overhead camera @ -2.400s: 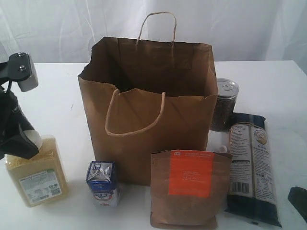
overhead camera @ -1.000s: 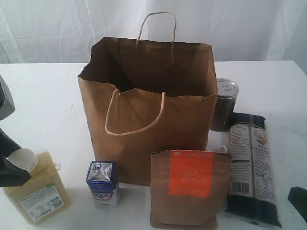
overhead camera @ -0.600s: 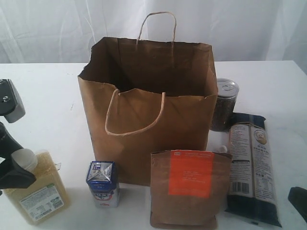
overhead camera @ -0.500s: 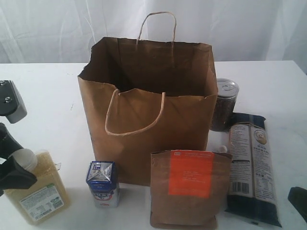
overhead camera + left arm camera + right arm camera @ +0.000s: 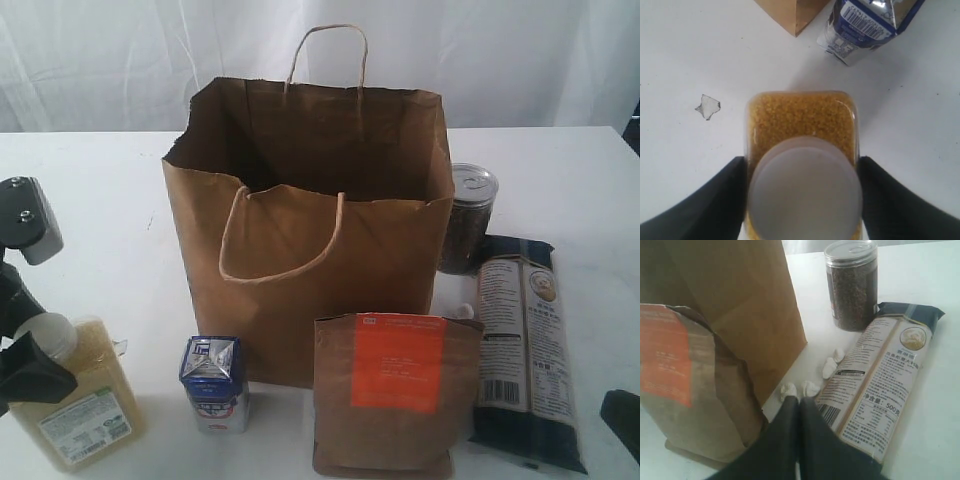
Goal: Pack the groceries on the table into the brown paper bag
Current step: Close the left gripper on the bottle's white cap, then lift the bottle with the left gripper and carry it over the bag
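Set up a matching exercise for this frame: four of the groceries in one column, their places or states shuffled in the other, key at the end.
Things
1. yellow-grain bottle
2. small blue-white carton
3. long dark-blue noodle packet
4. clear jar of dark grains

Places
A. lying flat on the table, right of the brown paper bag
B. upright behind the noodle packet
C. between the fingers of the left gripper
D. standing free, left of the brown pouch with orange label

Pairs: 1-C, 2-D, 3-A, 4-B

Brown paper bag (image 5: 385, 260) upright, open; yellow-grain bottle (image 5: 82, 398) tilted at left.
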You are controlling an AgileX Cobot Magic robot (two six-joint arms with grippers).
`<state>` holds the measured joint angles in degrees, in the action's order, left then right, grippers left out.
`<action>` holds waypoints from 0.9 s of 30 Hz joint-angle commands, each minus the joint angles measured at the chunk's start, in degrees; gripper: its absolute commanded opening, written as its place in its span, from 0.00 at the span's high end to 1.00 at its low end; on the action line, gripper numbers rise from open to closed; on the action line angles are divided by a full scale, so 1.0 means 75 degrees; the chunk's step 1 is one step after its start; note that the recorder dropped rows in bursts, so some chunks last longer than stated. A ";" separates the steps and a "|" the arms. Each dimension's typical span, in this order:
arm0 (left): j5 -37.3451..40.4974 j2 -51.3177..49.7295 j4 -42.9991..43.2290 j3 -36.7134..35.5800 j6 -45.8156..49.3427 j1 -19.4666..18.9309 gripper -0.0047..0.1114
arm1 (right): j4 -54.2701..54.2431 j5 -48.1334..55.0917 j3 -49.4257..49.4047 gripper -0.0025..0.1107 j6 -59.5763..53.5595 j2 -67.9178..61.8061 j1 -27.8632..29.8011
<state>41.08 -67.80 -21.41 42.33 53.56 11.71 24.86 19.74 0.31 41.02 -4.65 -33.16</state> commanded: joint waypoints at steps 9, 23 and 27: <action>0.1312 0.1153 0.1517 0.2476 -0.2638 0.0050 0.96 | 0.0085 -0.0015 -0.0041 0.98 -0.0034 0.0023 0.0031; 0.1319 0.0595 0.0428 0.6731 -0.4445 0.0050 0.96 | 0.0085 -0.0015 -0.0041 0.98 -0.0034 0.0023 0.0031; 0.1383 0.0142 -0.0503 0.7448 -0.4401 0.0050 0.96 | 0.0085 -0.0015 -0.0041 0.98 -0.0034 0.0023 0.0031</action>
<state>53.32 -65.46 -19.22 94.16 20.99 11.84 24.86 19.74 0.31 41.02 -4.65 -33.16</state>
